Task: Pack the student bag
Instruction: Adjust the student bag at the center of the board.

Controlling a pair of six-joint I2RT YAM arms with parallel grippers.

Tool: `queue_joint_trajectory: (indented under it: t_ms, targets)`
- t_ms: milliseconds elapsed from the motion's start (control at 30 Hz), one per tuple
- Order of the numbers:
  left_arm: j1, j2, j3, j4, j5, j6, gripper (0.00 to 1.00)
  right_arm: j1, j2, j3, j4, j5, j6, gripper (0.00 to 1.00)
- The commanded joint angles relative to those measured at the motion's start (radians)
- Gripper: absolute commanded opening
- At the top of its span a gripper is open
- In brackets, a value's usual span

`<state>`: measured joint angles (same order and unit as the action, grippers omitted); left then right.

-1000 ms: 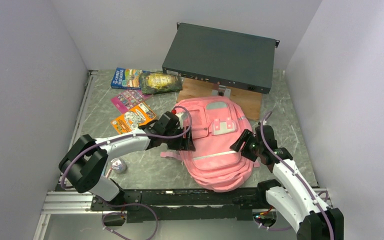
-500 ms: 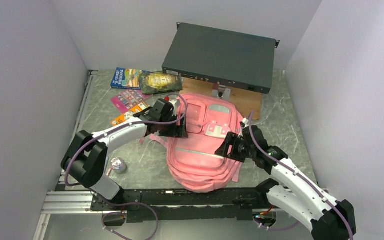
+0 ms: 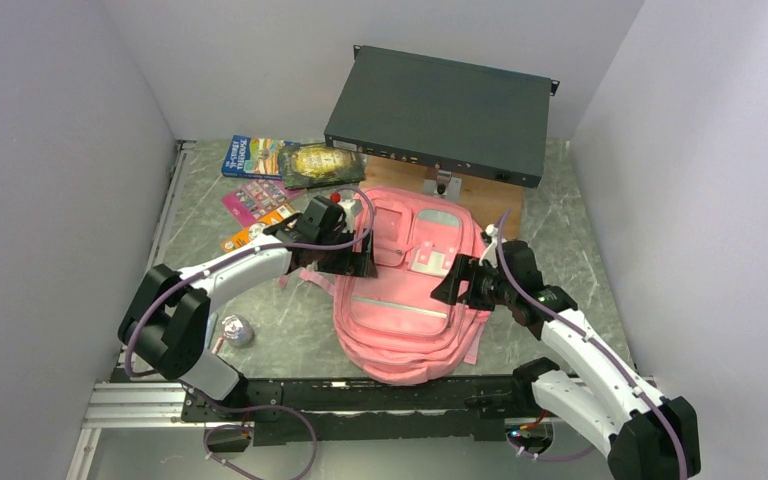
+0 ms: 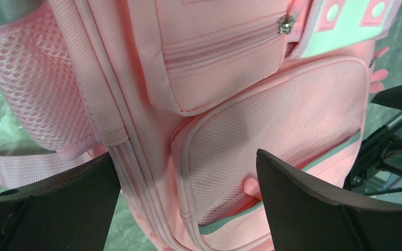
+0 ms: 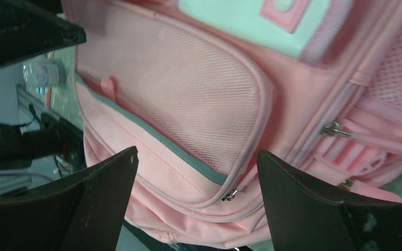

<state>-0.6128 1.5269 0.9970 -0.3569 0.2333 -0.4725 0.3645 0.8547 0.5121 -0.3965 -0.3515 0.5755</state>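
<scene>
Wrist views: left gripper [image 4: 186, 157] and right gripper [image 5: 196, 152] gape empty over the student bag [image 3: 410, 300]; closing here risks pinching mesh [image 4: 272, 120]

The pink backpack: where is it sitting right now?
In the top view the student bag lies mid-table, pockets up, between the left gripper and right gripper, its top by the wooden board.

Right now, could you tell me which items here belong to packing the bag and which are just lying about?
Job: soft pink fabric backpack; probably for packing, the blue book, dark green book, pink printed sheet, orange booklet.
Lying about: dark metal rack box, its wooden stand, small shiny round object.
</scene>
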Motion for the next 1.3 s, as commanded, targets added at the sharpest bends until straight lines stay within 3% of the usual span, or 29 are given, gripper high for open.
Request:
queue_joint_trajectory:
  t_ms: [0, 67, 233, 433, 800, 1033, 1100, 1267]
  targets:
    - [0.001, -0.042, -0.022, 0.103, 0.12, -0.01, 0.97, 0.001, -0.005, -0.026, 0.138, -0.149, -0.086, 0.89]
    - [0.001, -0.051, -0.059, 0.152, 0.131, -0.035, 0.98, 0.0, 0.002, -0.039, 0.156, -0.132, -0.085, 0.95]
    - [0.001, -0.066, -0.091, 0.176, 0.149, -0.066, 0.98, 0.001, 0.062, -0.053, 0.153, -0.178, -0.046, 0.96]
    - [0.001, -0.06, -0.104, 0.208, 0.14, -0.08, 0.98, 0.001, -0.009, -0.095, 0.014, -0.144, -0.006, 0.96]
    - [0.001, -0.076, -0.102, 0.208, 0.127, -0.091, 0.98, 0.117, -0.154, -0.129, -0.149, -0.111, 0.102, 0.9]
    - [0.0, -0.077, -0.112, 0.228, 0.13, -0.093, 0.98, 0.194, -0.162, -0.074, -0.231, -0.055, 0.115, 0.89]
    - [0.0, -0.065, -0.097, 0.214, 0.133, -0.084, 0.98, 0.193, -0.145, -0.068, -0.191, -0.087, 0.148, 0.78]
    - [-0.001, -0.046, -0.06, 0.21, 0.171, -0.06, 0.96, 0.193, -0.104, -0.117, -0.017, -0.167, 0.297, 0.4]
